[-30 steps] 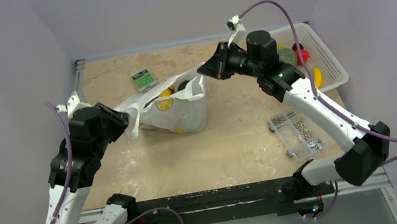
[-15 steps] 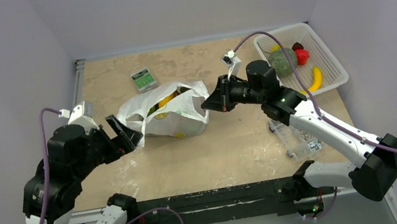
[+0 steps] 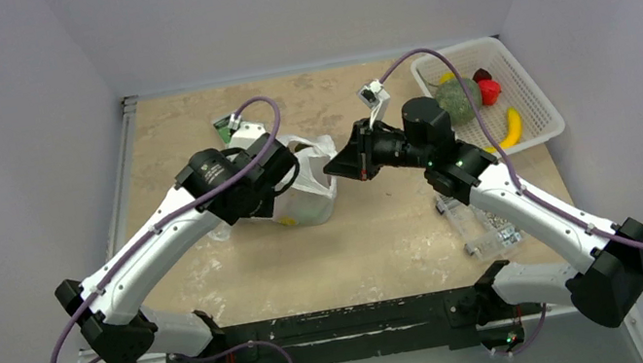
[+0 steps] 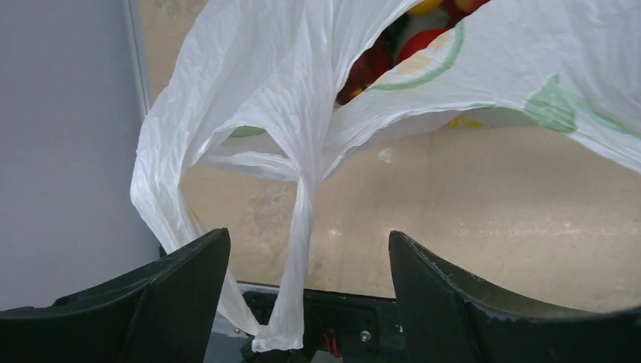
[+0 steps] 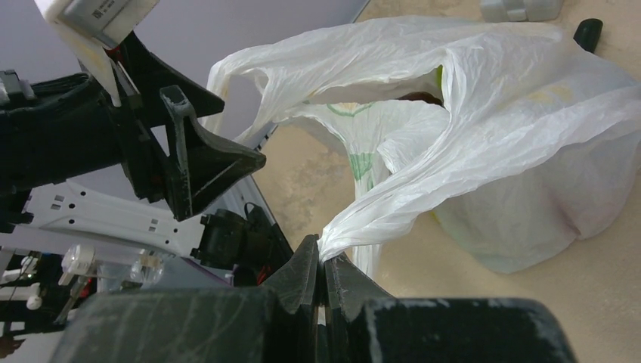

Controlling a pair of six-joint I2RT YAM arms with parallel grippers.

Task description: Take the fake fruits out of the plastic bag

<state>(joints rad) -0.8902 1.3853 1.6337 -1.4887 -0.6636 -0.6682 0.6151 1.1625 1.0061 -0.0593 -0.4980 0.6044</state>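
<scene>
The white plastic bag (image 3: 309, 199) stands mid-table, its mouth held up. My right gripper (image 3: 332, 168) is shut on the bag's right handle (image 5: 393, 200), the film pinched between its tips (image 5: 323, 253). My left gripper (image 3: 289, 169) hovers over the bag's left side, jaws wide open. In the left wrist view a loose handle strand (image 4: 301, 227) hangs between the open fingers (image 4: 189, 272) without being pinched. Red fake fruits (image 4: 366, 66) and a yellow one (image 4: 425, 6) show through the bag's mouth.
A white basket (image 3: 539, 120) at the back right holds a green fruit (image 3: 457, 101), a red one (image 3: 488, 90) and a banana (image 3: 512, 125). A clear box of screws (image 3: 481, 214) lies under my right forearm. A small green-labelled box (image 3: 226, 124) sits behind the bag.
My left gripper opened, let go of the bag's left handle, and turned beside the bag's left side. The right gripper kept its hold and lowered slightly.
</scene>
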